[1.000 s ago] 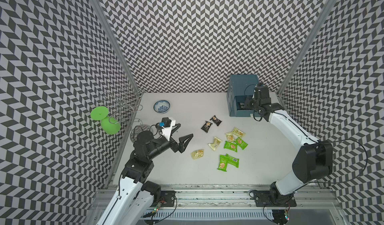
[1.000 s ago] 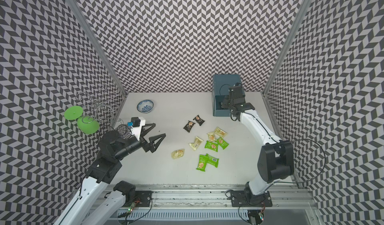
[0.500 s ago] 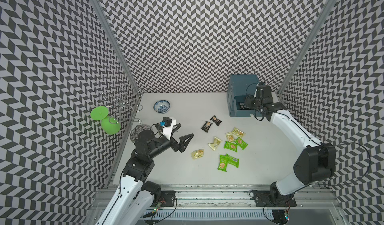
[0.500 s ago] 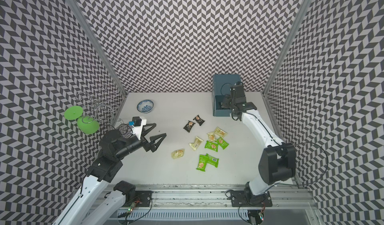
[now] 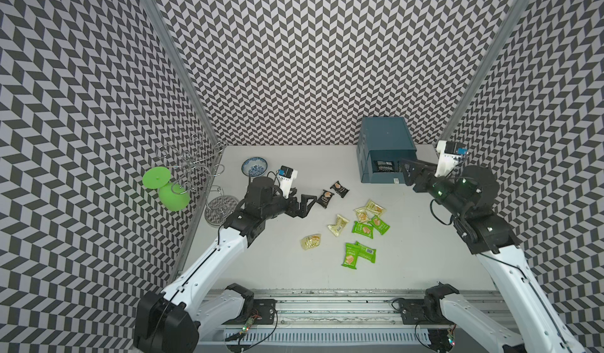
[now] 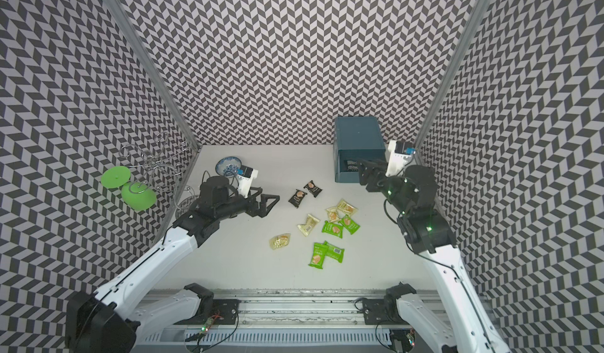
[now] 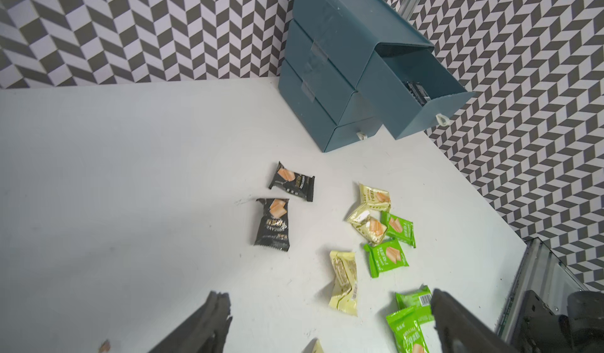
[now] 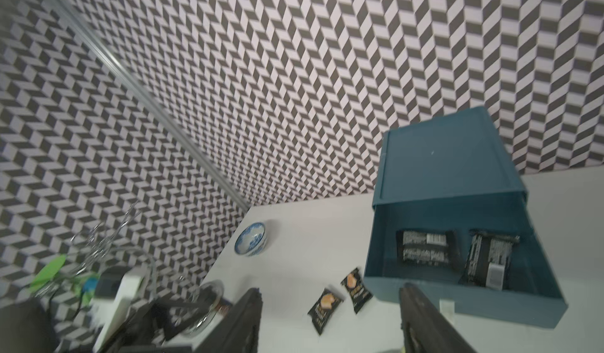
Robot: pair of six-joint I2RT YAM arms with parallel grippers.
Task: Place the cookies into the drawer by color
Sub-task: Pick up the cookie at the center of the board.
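White table [image 5: 277, 269] inside grey chevron walls [image 5: 294, 57]; cookies [image 5: 362, 230] carry unreadable print. Left tool [image 5: 309, 204] and right tool [image 5: 407, 171] gape, empty.

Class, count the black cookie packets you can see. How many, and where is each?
4. Two black packets lie close together on the table; two more lie inside the open drawer. Others could be hidden deeper inside.

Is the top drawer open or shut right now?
Open: the top drawer is pulled out of the blue cabinet, two black packets lying inside.
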